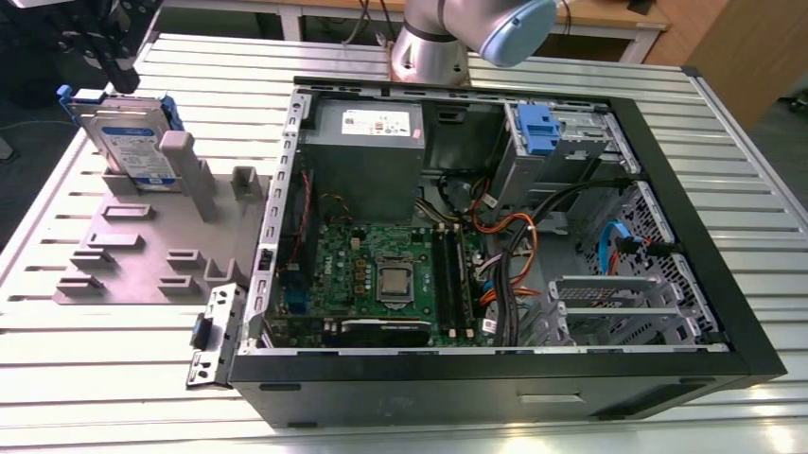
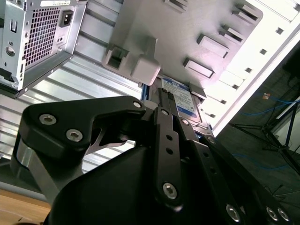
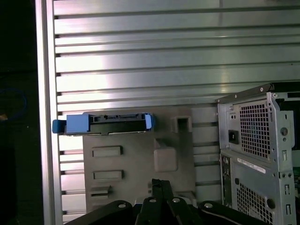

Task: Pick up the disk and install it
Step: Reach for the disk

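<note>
The disk [image 1: 127, 142] stands on edge in a slot of the grey plastic holder [image 1: 139, 246], at the exterior view's upper left. Its white-and-blue label faces forward and a blue carrier frame runs along its top. My black gripper [image 1: 124, 78] hangs just above the disk's top edge, fingers close together and holding nothing. In the first wrist view the disk [image 3: 105, 124] is edge-on, blue at both ends, beyond the gripper [image 3: 158, 183]. The second wrist view has the gripper [image 2: 172, 108] pointing at the disk's [image 2: 180, 101] labelled face.
An open computer case [image 1: 707, 274] lies on the slatted metal table [image 1: 101, 378], at the exterior view's right of the holder. Inside are a motherboard [image 1: 392, 274], a power supply [image 1: 366, 142], cables, and another blue-tabbed drive [image 1: 536, 128] in its metal cage.
</note>
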`<state>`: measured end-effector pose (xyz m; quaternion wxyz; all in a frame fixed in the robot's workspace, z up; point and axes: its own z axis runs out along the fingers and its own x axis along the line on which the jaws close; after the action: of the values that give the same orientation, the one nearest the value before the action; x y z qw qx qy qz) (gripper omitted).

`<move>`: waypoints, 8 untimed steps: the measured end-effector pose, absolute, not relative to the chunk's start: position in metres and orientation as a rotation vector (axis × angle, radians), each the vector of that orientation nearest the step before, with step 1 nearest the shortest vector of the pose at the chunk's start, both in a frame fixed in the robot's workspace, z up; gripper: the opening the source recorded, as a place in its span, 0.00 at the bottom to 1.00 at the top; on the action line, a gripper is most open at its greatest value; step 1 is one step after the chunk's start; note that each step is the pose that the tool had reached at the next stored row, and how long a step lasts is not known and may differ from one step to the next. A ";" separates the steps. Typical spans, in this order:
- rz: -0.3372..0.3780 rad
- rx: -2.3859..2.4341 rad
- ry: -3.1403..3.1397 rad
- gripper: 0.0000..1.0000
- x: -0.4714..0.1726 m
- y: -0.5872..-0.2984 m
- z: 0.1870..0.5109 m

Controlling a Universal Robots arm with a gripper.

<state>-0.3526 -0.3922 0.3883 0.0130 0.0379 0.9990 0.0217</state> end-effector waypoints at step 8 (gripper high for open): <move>0.068 0.118 3.113 0.11 -0.355 -0.392 0.388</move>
<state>-0.3547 -0.3921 0.3883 0.0130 0.0379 0.9990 0.0217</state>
